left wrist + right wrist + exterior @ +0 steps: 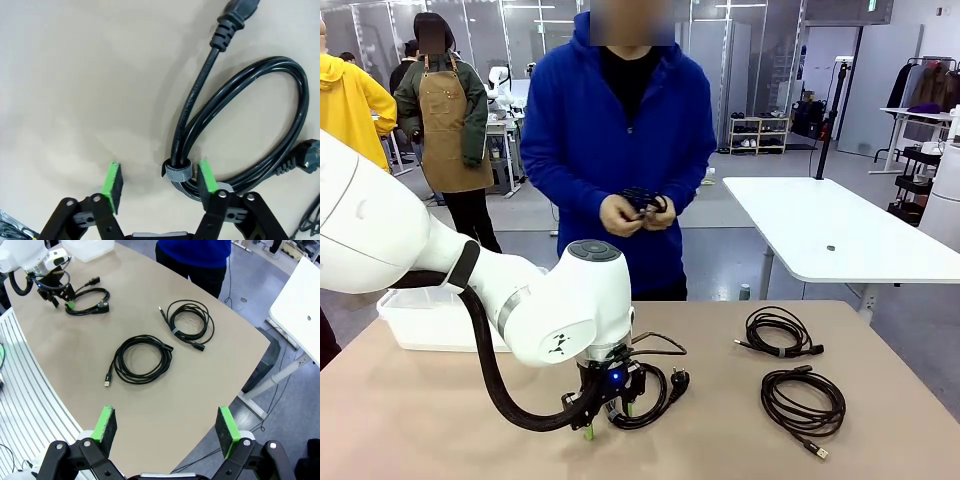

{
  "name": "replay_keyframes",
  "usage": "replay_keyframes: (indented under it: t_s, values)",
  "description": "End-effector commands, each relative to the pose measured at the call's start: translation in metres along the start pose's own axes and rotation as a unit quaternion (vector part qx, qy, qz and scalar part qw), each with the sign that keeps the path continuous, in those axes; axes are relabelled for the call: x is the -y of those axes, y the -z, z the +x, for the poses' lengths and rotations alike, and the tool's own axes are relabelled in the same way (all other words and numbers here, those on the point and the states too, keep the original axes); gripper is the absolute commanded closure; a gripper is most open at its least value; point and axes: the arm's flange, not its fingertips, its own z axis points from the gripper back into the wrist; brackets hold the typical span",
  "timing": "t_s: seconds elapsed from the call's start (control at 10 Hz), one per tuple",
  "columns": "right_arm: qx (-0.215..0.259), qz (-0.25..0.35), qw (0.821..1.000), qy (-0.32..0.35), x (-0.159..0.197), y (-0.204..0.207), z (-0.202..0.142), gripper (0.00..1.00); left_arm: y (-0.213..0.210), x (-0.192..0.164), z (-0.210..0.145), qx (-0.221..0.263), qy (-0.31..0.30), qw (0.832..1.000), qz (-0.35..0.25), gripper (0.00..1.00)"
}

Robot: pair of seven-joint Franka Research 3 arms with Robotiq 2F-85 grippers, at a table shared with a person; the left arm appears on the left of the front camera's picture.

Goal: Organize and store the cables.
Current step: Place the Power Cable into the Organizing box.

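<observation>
Tabletop (400,420) layout: left hand (605,425) over a strapped cable coil (677,380) at front centre, strap (179,173) between its fingers. To the right, far coil (174,331) behind near coil (118,365). Bin (420,330) at far left; person (620,130) beyond the far edge.

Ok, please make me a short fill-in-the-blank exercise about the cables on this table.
1. ____ coiled cables lie on the table.
2. A ____ strap binds the power cable between the left gripper's fingers.
3. The right gripper holds its jaws ____.
4. The person holds another cable in both ____.
Missing words: three; grey; open; hands.
</observation>
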Motion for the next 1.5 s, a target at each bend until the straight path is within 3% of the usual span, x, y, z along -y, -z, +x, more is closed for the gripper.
replay_keyframes:
  t_s: [0.0, 0.1, 0.2, 0.3, 0.4, 0.8, 1.1, 1.4]
  values:
    - [0.002, 0.003, 1.0, -0.007, -0.001, -0.001, 0.0, 0.0, -0.006, 0.003, 0.002, 0.005, 0.012, 1.0, 0.011, 1.0]
    - [0.002, 0.003, 1.0, -0.007, -0.001, -0.001, 0.0, 0.0, -0.005, 0.004, 0.002, 0.002, 0.01, 1.0, 0.016, 1.0]
    - [0.002, 0.003, 1.0, -0.007, -0.001, -0.001, 0.0, 0.0, -0.005, 0.005, 0.002, 0.001, 0.01, 1.0, 0.016, 0.86]
    - [0.002, 0.003, 1.0, -0.007, -0.001, -0.001, 0.0, 0.0, -0.007, 0.006, 0.002, 0.004, 0.01, 1.0, 0.016, 0.97]
    - [0.002, 0.003, 1.0, -0.007, -0.001, -0.001, 0.0, 0.0, -0.008, 0.006, 0.002, 0.003, 0.008, 1.0, 0.013, 1.0]
    - [0.002, 0.003, 1.0, -0.007, -0.001, -0.001, 0.0, 0.0, -0.018, 0.003, 0.006, 0.003, 0.014, 1.0, 0.004, 1.0]
    - [0.002, 0.003, 1.0, -0.007, -0.001, -0.001, 0.0, 0.0, -0.078, -0.013, 0.014, 0.039, 0.112, 0.992, -0.049, 1.0]
    - [0.002, 0.003, 1.0, -0.007, -0.001, -0.001, 0.0, 0.0, -0.134, -0.024, 0.005, 0.094, 0.19, 0.976, -0.052, 1.0]
